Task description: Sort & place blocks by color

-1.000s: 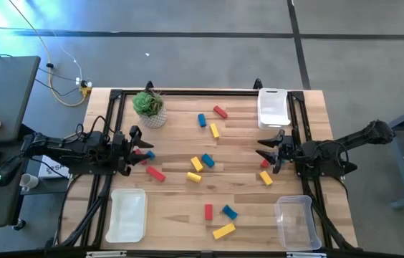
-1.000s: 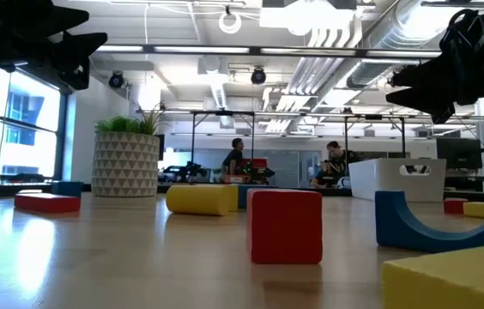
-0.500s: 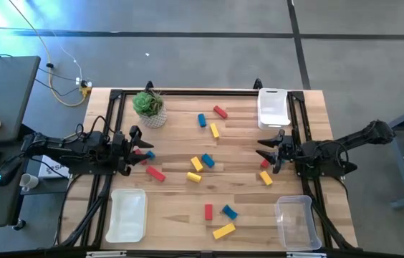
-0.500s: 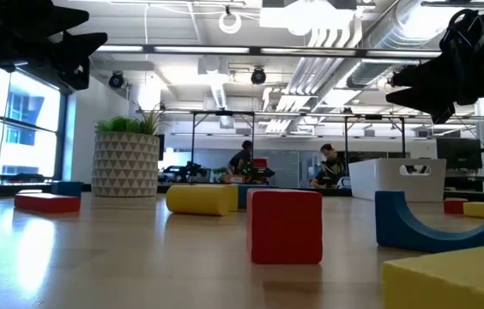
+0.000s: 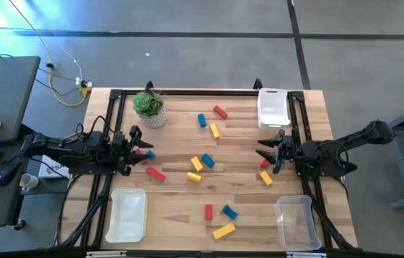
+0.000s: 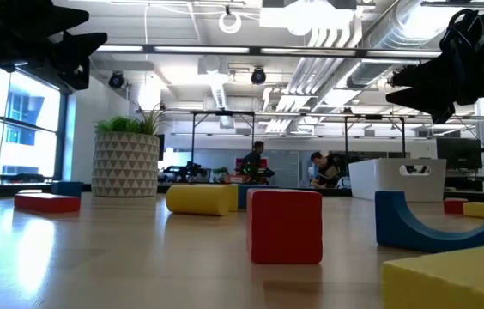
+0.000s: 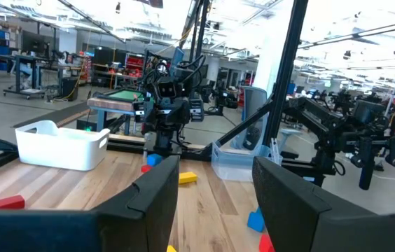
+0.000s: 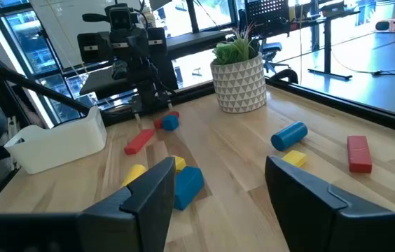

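Three trays sit at the table's corners, and none of them shows a block inside: a white tray [image 5: 273,107] at the far right, a white tray [image 5: 127,214] at the near left, and a clear tray [image 5: 294,221] at the near right. No label or writing can be read on any of them. The blocks [image 5: 202,163] lie scattered over the wood between the two arms, red, blue and yellow mixed together, with a red bar [image 5: 155,174] just ahead of the left gripper [image 5: 136,149] and a yellow block [image 5: 266,177] beside the right gripper [image 5: 271,151]. Both grippers hang above the table at its left and right edges, each with its fingers spread apart and nothing between them. From the low camera a red cube [image 6: 285,226] stands near the middle, a blue arch [image 6: 444,223] is partly cut off by a yellow block [image 6: 452,279] at the frame's corner, and a potted plant [image 6: 126,155] stands at the back. Two people far off in the room are too small to make out.
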